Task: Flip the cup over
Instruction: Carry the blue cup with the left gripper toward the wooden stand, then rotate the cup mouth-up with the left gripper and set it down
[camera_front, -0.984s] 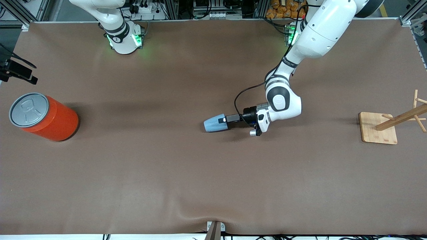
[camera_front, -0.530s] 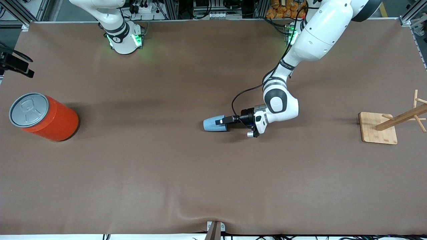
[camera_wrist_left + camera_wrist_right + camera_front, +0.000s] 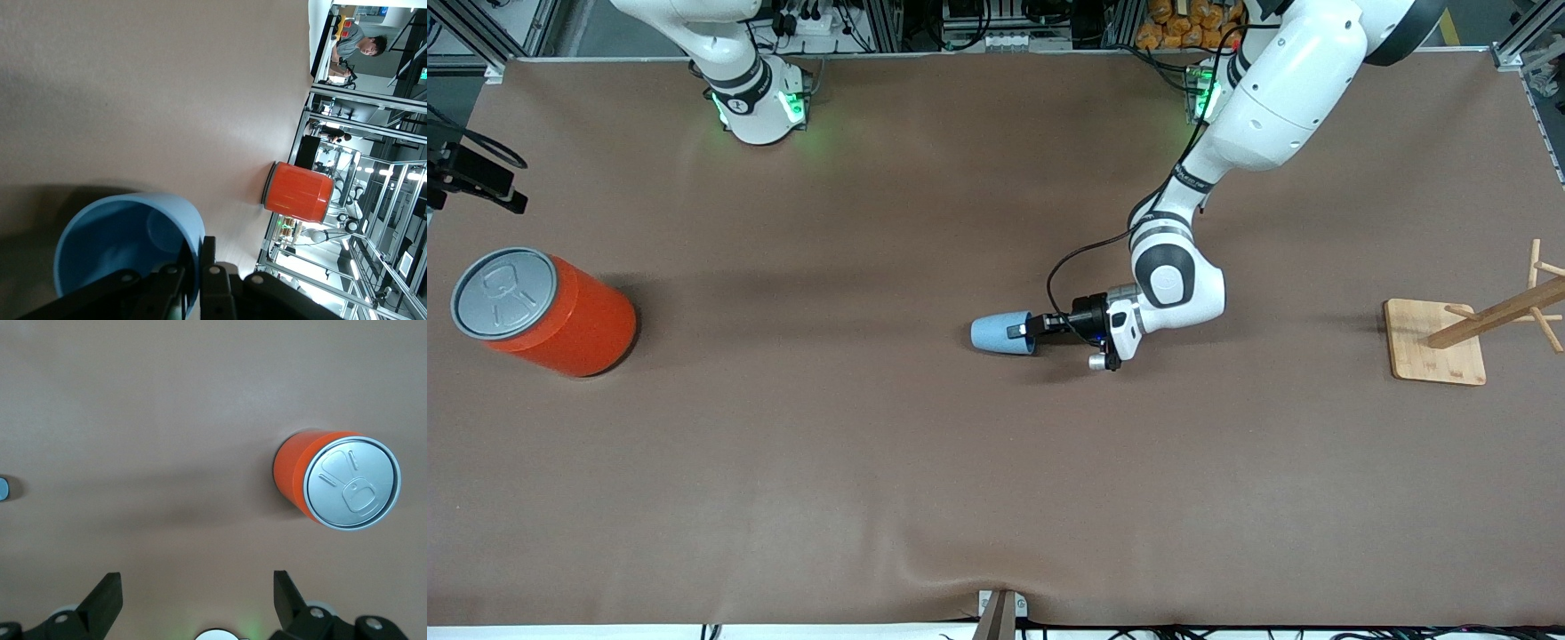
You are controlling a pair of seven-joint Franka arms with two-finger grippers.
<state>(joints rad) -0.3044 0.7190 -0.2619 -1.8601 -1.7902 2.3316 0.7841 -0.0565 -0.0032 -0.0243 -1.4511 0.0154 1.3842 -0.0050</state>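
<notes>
One cup (image 3: 996,334), held by left gripper (image 3: 1021,331)

The cup (image 3: 130,250) shows its open mouth and deeper-blue interior, its rim gripped by the left hand (image 3: 193,277): one finger (image 3: 167,287) lies inside the mouth, the other finger (image 3: 212,280) outside the wall, clamped on the rim. The cup's shadow falls on the brown worktop (image 3: 153,93) toward nine o'clock of the cup. Well apart from the cup stands the orange can (image 3: 298,192), upright on the worktop, at about two o'clock from the cup.
</notes>
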